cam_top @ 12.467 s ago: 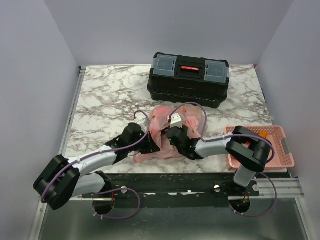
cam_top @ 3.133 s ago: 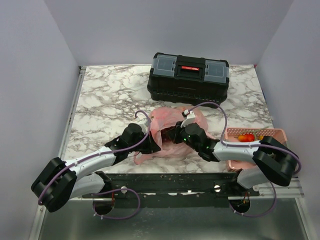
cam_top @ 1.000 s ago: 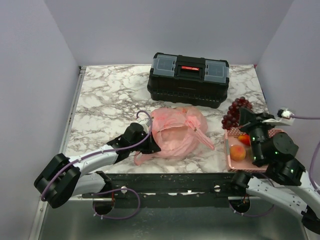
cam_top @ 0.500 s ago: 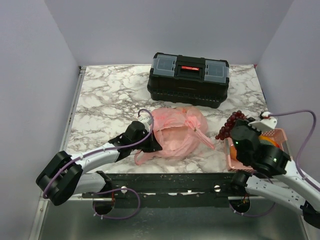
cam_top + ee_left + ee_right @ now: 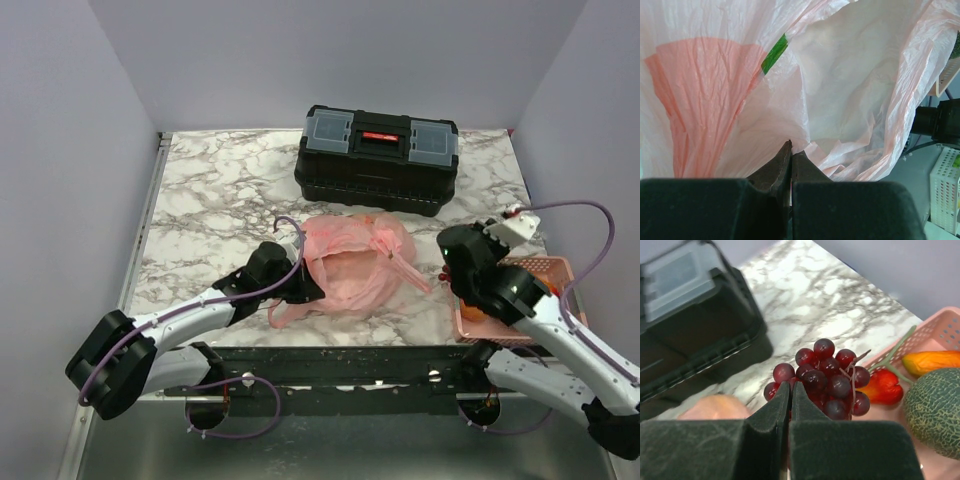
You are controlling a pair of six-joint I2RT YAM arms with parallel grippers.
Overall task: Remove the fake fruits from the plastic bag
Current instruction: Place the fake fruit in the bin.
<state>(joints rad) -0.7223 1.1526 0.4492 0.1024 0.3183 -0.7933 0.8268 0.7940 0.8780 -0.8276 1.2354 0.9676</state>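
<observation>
Plastic bag (image 5: pixel 350 265) sits by the tabletop's near edge, its rim pinched in the closed left fingers (image 5: pixel 782 167). The grape bunch (image 5: pixel 827 372), held high a second ago, is still held up near the pink basket (image 5: pixel 560 265) at the right edge, so another fruit is out. The closed right fingers (image 5: pixel 802 412) pinch its near side, with the grapes spreading beyond their tips.

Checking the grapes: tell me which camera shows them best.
The right wrist view: the grape bunch fills the centre, held by the right gripper. The top view nearly hides it under the right arm; the left wrist view shows the bag, no grapes.
</observation>
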